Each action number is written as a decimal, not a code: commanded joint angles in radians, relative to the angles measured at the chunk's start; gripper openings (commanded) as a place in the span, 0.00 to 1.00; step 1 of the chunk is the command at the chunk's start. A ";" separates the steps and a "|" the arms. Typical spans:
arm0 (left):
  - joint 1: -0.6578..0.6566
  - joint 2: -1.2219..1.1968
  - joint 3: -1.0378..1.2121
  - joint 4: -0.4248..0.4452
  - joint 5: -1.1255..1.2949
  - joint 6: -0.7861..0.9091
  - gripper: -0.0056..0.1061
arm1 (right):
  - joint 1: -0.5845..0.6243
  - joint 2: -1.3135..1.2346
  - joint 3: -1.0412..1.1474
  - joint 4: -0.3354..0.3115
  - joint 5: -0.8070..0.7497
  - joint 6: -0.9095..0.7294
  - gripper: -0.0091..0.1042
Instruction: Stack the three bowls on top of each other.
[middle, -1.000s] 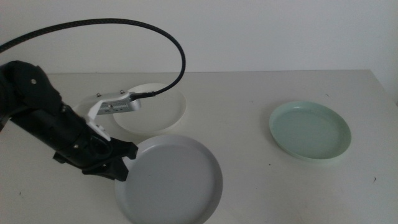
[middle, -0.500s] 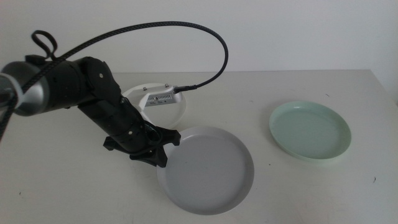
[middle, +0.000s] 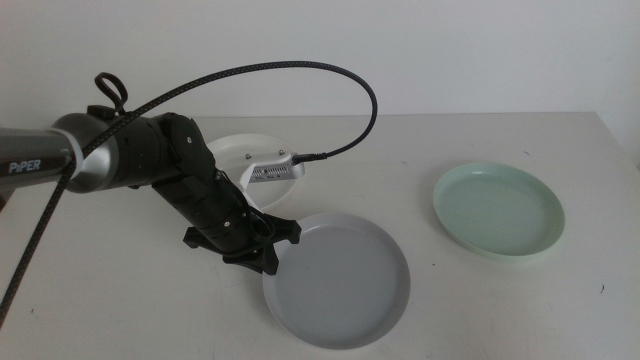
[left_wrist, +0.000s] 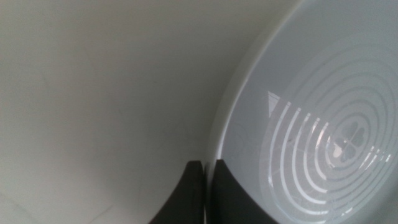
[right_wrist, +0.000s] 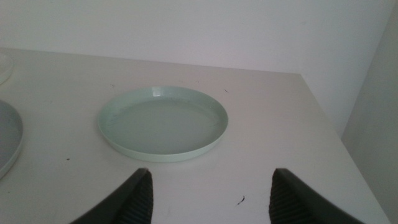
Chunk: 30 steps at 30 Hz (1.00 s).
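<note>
Since a moment ago, the left arm (middle: 150, 165) has reached farther over the table (middle: 420, 300), and the pale grey bowl (middle: 340, 285) it holds now sits a little lower and farther right in the middle view. That table is a plain off-white surface against a white wall. The dark arm comes in from the left, with a braided black cable (middle: 300, 70) looping above it. The left gripper (middle: 262, 243) is clamped on the grey bowl's left rim; in the left wrist view its two jaws are pressed together with the thin rim (left_wrist: 214, 149) pinched between them, one jaw inside the bowl and one outside. Whether the bowl touches the table or hangs just above it cannot be told.

Behind the arm, the white bowl (middle: 262, 152) rests on the table, mostly hidden by the arm and the wrist camera housing. The mint green bowl (middle: 498, 212) lies flat on the right side of the table, well apart from the other two. The right gripper (right_wrist: 208, 186) waits near the table's front right, its jaws spread wide with nothing between them, facing the green bowl (right_wrist: 163, 123).
</note>
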 joint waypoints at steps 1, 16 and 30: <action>-0.005 -0.044 -0.032 -0.035 -0.012 0.028 0.06 | -0.007 -0.027 -0.005 -0.008 -0.076 -0.011 0.50; 0.000 -0.063 -0.031 -0.078 0.039 0.039 0.82 | -0.007 -0.027 -0.005 -0.008 -0.076 -0.011 0.50; 0.078 -0.317 -0.126 0.228 0.045 -0.131 0.83 | -0.007 -0.027 -0.005 -0.008 -0.076 -0.011 0.50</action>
